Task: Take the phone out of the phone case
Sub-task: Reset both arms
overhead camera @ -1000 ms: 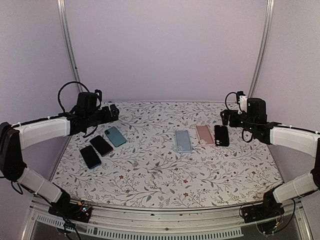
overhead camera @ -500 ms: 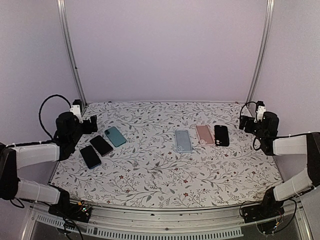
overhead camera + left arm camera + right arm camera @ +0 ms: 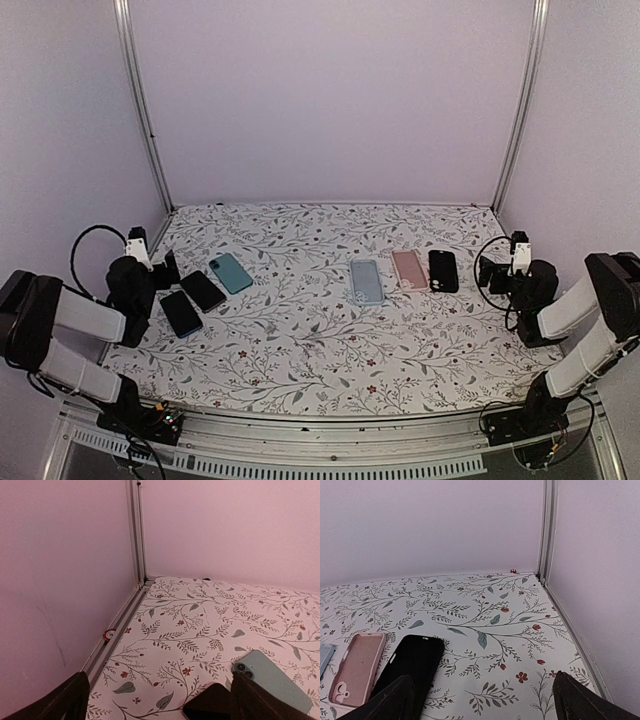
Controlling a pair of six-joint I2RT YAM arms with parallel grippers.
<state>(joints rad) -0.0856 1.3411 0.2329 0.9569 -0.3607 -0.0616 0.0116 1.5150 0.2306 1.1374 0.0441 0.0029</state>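
My left pincer (image 3: 165, 268) hangs low at the 9 o'clock edge of the white table cloth printed with leafy sprigs (image 3: 320, 340). Its jaws are spread wide and released, and nothing lies between its dark fingers (image 3: 70, 700). My right pincer (image 3: 487, 272) sits low at the 3 o'clock edge, equally wide and released, with bare cloth between its fingers (image 3: 395, 700).

From my left pincer, three phones lie in a short slanted row. The teal rectangular phone (image 3: 230, 272) is at 3 o'clock, back up, with its camera cluster at its left end in my left wrist view. The glossy black rectangular phone (image 3: 202, 291) lies just beside it at 4 o'clock. A second glossy black phone (image 3: 181, 313) lies at 5 o'clock, just beside the first; I cannot tell whether they touch. None of the three is in my grasp.

From my right pincer, three cases lie in a row towards 9 o'clock, well apart from the phones. Nearest is the black soft phone case (image 3: 443, 270). Just beside it is the pink soft phone case (image 3: 408, 269), hollow side up, with its camera cut-out at the near end. Farther along is the pale blue translucent phone case (image 3: 366, 281). Neither pincer touches any of them.
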